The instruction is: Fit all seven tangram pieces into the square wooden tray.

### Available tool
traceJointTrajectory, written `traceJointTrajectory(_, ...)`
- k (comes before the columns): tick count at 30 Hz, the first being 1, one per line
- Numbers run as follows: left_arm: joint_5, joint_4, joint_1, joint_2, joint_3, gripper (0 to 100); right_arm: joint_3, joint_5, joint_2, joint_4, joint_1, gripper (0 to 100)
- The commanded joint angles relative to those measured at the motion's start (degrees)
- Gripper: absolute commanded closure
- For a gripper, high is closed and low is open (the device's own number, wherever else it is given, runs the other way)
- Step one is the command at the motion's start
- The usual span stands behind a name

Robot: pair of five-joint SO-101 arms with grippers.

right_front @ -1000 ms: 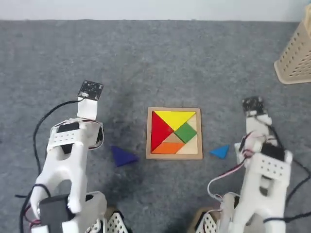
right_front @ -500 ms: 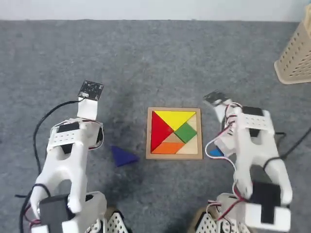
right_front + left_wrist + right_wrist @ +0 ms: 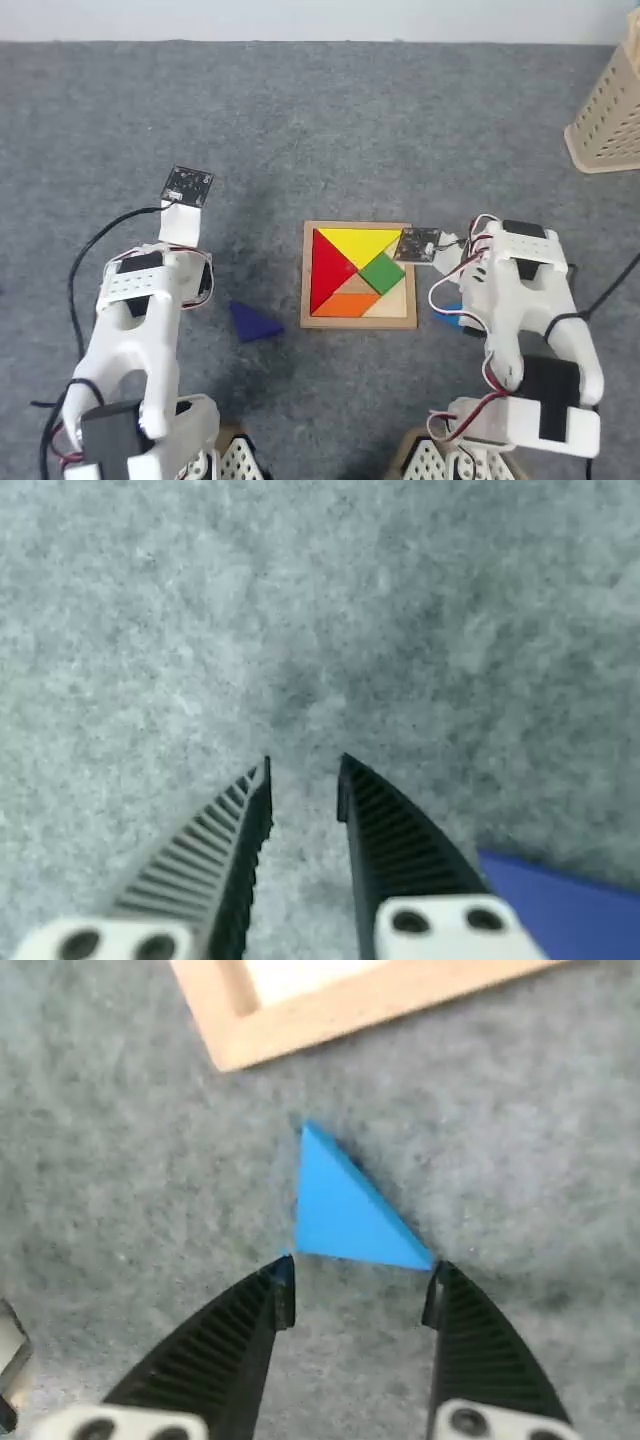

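Smooth pale wood tray (image 3: 360, 322), matt blue triangle (image 3: 345, 1210), rough grey felt cloth (image 3: 300, 120), ribbed black plastic fingers (image 3: 240, 1335)

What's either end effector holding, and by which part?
Nothing is held. The right end effector is open, straddling one edge of the light blue triangle without clamping it. The left end effector is open over carpet beside the dark blue triangle.

- Left arm (image 3: 140, 330) and right arm (image 3: 530, 320): white plastic, black motor blocks (image 3: 140, 262).
- Black, red and white cables (image 3: 72, 290) loop alongside.
- Left gripper (image 3: 303, 765) and right gripper (image 3: 358, 1265): black ribbed fingers (image 3: 225, 860), white bases.
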Motion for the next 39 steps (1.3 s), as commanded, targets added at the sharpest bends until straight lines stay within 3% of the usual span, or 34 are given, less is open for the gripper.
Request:
traceJointTrajectory(1,-0.4,-1.2,0.3,-0.3,-0.3,90,-1.5,-9.1,-1.1,-3.0,-3.2,77.9)
traceJointTrajectory(8,0.3,-1.6,-2.8,-0.4,-1.1,89,-4.5,-43.9,-8.7,-3.0,-14.8,88.7)
traceJointTrajectory(10,1.8,-2.2,-4.0,-0.2,-1.5,89,-4.9,-49.8,-12.5,-2.9,-17.2,90.7)
traceJointTrajectory(13,2.2,-2.2,-4.5,-0.2,-1.7,89,-4.8,-49.8,-17.1,-2.0,-18.7,90.7)
traceJointTrajectory(18,4.8,-4.9,-7.8,-0.2,-1.8,89,-4.3,-48.8,-20.1,1.4,-27.7,90.7)
traceJointTrajectory(24,5.5,-5.0,-7.8,-0.2,-1.6,89,-3.4,-44.2,-15.8,-1.1,-18.2,89.4)
traceJointTrajectory(28,5.5,-5.0,-7.8,-0.2,-1.6,89,1.4,-36.2,-11.6,-8.7,-13.4,79.4)
traceJointTrajectory(33,5.5,-5.0,-7.7,-0.2,-1.6,89,4.9,-31.4,-7.6,-14.5,-12.1,76.7)
traceJointTrajectory(39,5.5,-5.0,-7.7,-0.2,-1.6,89,5.3,-30.9,-2.6,-18.5,-12.2,76.7)
